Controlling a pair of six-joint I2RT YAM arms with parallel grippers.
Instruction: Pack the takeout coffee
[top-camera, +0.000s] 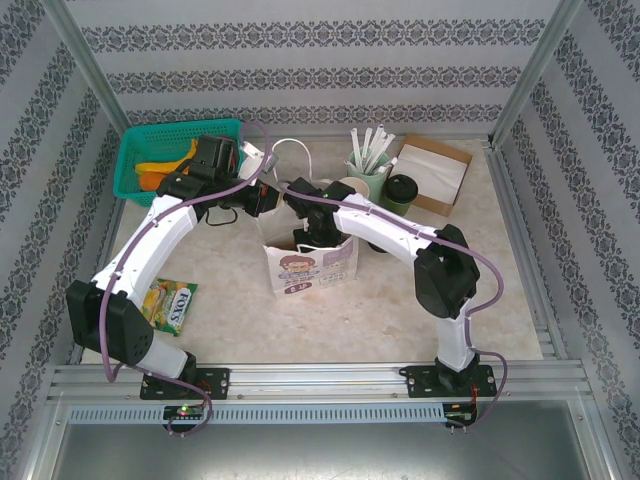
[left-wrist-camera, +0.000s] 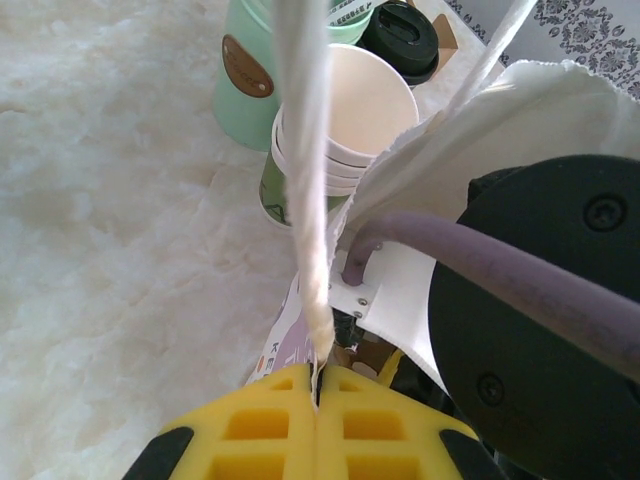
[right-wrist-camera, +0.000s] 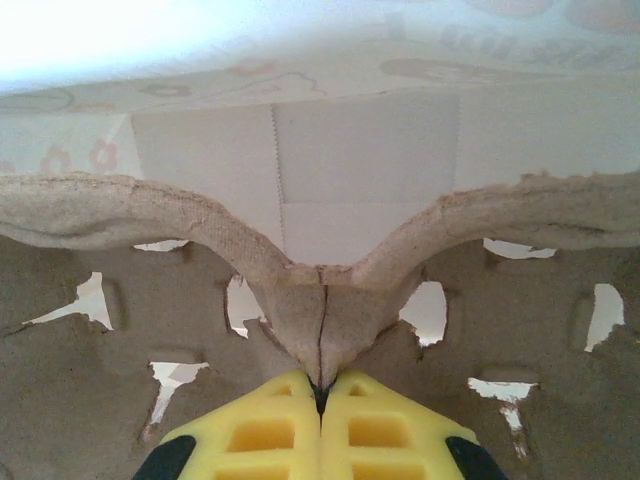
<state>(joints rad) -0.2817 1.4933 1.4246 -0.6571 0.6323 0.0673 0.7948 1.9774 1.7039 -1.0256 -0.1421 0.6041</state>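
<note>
- The paper bag (top-camera: 310, 268) is recorded upright at table centre, mouth open, printed face toward 6 o'clock.
- A pulp cup carrier (right-wrist-camera: 100, 370) is seen inside the bag. Its centre ridge is pinched by the right gripper (right-wrist-camera: 320, 388), fingers closed tight on the pulp.
- The bag handle (left-wrist-camera: 305, 150), a white twisted cord, is clamped between the closed fingers of the left gripper (left-wrist-camera: 317, 386) at the bag's 11 o'clock.
- A stack of lidless cups (left-wrist-camera: 345, 110) is noted at the bag's 1 o'clock, just beside a mint holder (left-wrist-camera: 245, 70).
- The takeout coffee (top-camera: 402, 190) is located at 2 o'clock from the bag, upright on the table and well apart from both grippers, with its black lid (left-wrist-camera: 400, 38) seated.
- Handling, as judged: the thin paper wall is easily dented. The cup is light if empty and spill-prone if filled; the contents cannot be told. The smooth taper may slip.
- A grip is advised on the sidewall just beneath the lid rim, with moderate squeeze and the cup kept vertical. The lid is not to be used as a lifting point.
</note>
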